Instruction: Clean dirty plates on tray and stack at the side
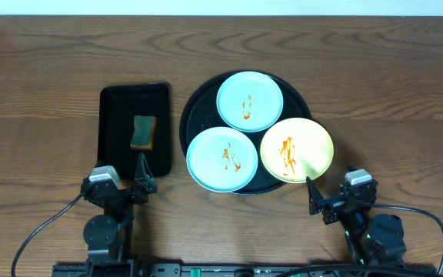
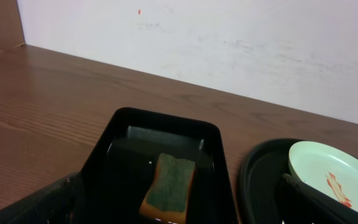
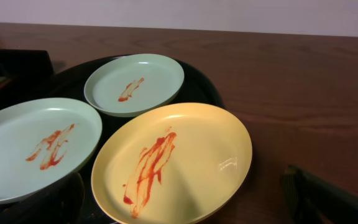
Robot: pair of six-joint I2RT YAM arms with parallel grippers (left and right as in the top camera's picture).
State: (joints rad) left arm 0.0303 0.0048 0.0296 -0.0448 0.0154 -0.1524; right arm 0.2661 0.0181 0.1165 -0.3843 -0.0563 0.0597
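Tray (image 1: pixel 197 113) carries all three, each sauce-smeared: far mint plate (image 1: pixel 250 101) at tray's back, near mint plate (image 1: pixel 221 159) at front left, yellow plate (image 1: pixel 297 149) at front right, overhanging rim. Sponge (image 1: pixel 144 132) lies in small tray (image 1: pixel 114 108) just left of tray. Left hand (image 1: pixel 143 173) front-left of tray, right hand (image 1: pixel 314 198) front-right, near yellow plate — both spread wide, grasping nothing.

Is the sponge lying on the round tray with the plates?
No, the sponge lies in the small rectangular tray, beside the round tray.
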